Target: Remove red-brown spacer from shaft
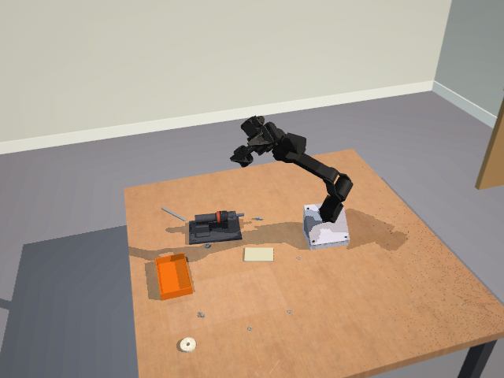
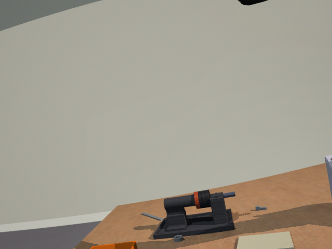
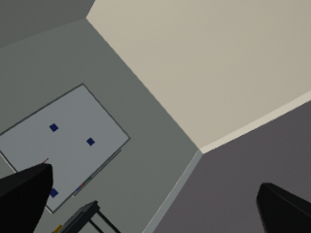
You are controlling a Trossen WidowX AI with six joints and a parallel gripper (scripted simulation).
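Standing high over the desk: 1 hand, released, well apart from the work; 1 shaft, its stub projecting from the support post; 1 red-brown spacer, beside the housing block, not yet dropped; black spacers, packed against it; hazard 1, overlong pull, likely shedding a black spacer too; hazard 2, short pull, leaving the red-brown one hung; hazard 3, shallow grip on the short stub, slipping; hazard 4, skewed return, jamming at the bore; hazard 5, low approach, knocking the bolt.
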